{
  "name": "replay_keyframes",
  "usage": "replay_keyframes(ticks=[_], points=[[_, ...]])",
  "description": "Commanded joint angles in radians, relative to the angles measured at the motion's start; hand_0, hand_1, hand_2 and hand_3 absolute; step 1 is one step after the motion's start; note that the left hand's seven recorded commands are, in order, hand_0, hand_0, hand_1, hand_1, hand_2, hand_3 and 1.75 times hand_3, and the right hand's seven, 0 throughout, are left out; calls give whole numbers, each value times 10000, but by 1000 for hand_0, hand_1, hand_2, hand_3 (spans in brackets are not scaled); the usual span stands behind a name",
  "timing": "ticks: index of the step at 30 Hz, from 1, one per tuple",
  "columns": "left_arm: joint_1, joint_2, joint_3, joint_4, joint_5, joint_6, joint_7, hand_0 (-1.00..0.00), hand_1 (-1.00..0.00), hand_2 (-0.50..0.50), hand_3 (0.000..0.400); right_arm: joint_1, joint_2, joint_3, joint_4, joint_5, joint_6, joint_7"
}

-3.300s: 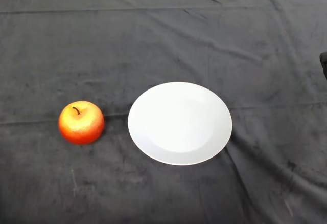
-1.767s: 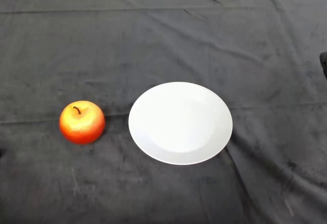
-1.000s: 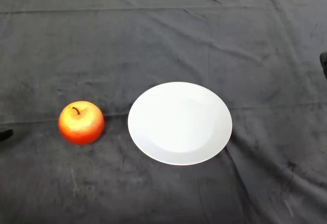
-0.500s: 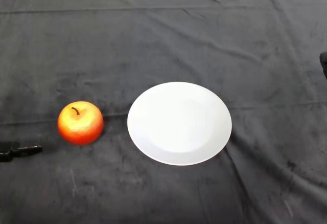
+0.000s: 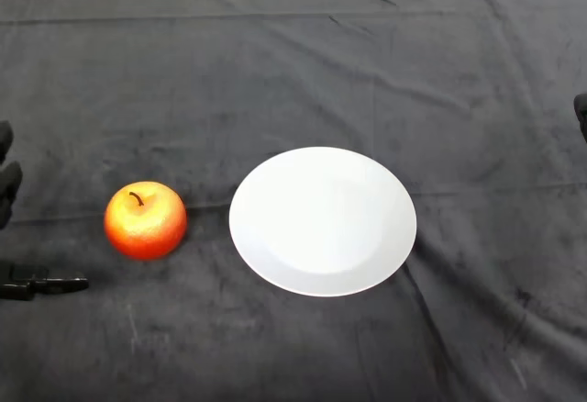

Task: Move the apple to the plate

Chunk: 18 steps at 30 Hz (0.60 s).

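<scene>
While the hand [image 5: 9,191] at the left edge looks spread and empty, the red-orange apple [image 5: 146,220] sits stem-up beside the white plate [image 5: 322,221]

Even, soft overhead light; the apple [image 5: 146,219] and plate [image 5: 322,220] cast only faint shadows.

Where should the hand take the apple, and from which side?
Around the apple's round middle, coming from its left, where the hand already is. It sits stem up, sides free, and the plate lies on its right, apart from it.
</scene>
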<state>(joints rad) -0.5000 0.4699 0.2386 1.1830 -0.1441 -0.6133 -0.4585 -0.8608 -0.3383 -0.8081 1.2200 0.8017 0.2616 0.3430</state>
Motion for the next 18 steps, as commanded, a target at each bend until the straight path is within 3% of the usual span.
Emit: replay_keyframes(ticks=[1, 18], points=[[-659, -124, -310, 39, 308, -279, 183, 0, 0, 0, 0, -186, -253, -105, -52, 118, -92, -15], [-993, -627, -1063, 185, 1263, -435, 1219, 0, 0, 0, 0, -186, -252, -105, -52, 116, -94, -13]])
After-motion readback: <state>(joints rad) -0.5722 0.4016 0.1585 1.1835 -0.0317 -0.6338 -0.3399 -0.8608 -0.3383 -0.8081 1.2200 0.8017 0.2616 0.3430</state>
